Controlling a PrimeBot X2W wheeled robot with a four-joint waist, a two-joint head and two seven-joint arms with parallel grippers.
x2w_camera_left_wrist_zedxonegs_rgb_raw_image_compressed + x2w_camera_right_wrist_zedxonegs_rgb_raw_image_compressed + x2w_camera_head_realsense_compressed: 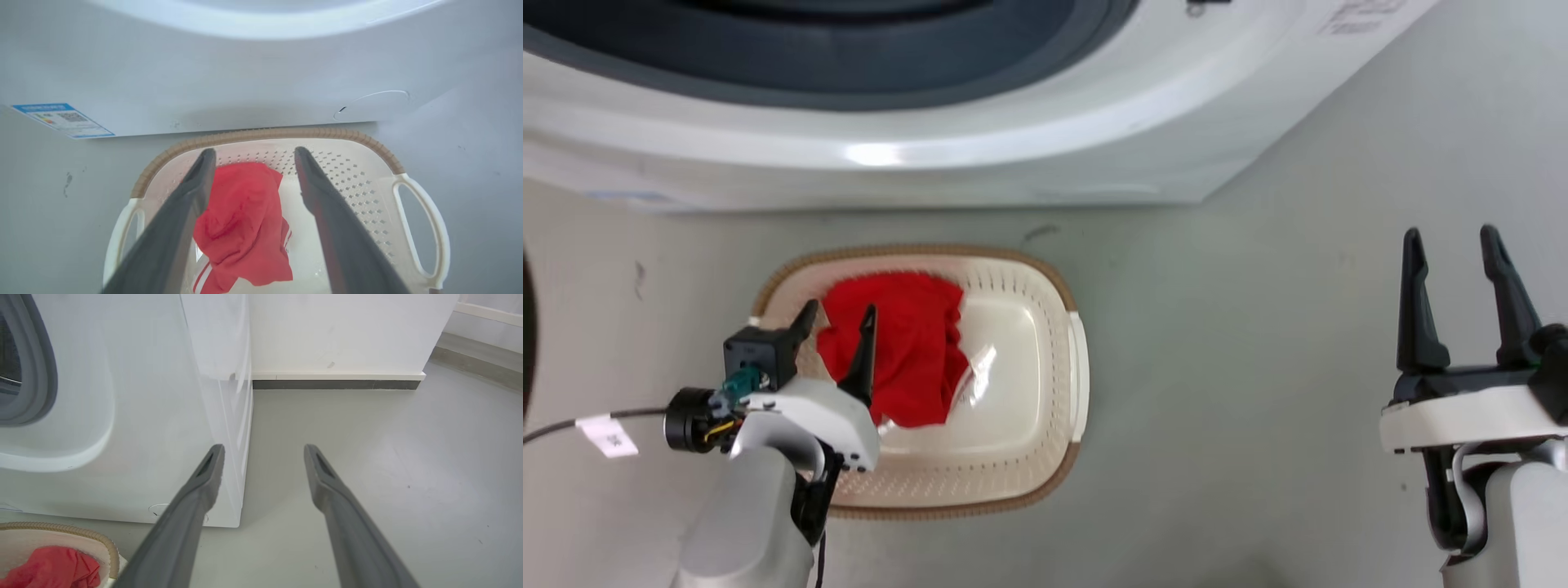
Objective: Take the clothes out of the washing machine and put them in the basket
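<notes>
Two long dark fingers of the left gripper (841, 309) stand well apart with nothing between them, poised over the left part of the basket (915, 249). The left wrist view looks down between them onto the clothes (245, 228), a crumpled red heap with a few white stripes at its lower edge, lying on the basket's bottom towards that side. Whether the heap is one garment or both cannot be told. The fingertips look to be above the fabric rather than in it, though how much clearance they have is unclear. The right gripper (1450, 232) is likewise spread and empty, held over bare floor (1258, 343) well to the right of the basket. The basket sits just in front of the washing machine (1013, 155), whose grey porthole rim (41, 375) shows at the edge of the right wrist view; the inside of the drum is hidden. Judged from this, the clothes are still to be loaded and the step in hand is grasping them with the left gripper. Doing it well means lifting straight up first with the fingers closed on the fabric, so no fold gets dragged over the brown rim. The arm should then swing towards the porthole without clipping the washer's front, and the basket should be checked for anything left.
</notes>
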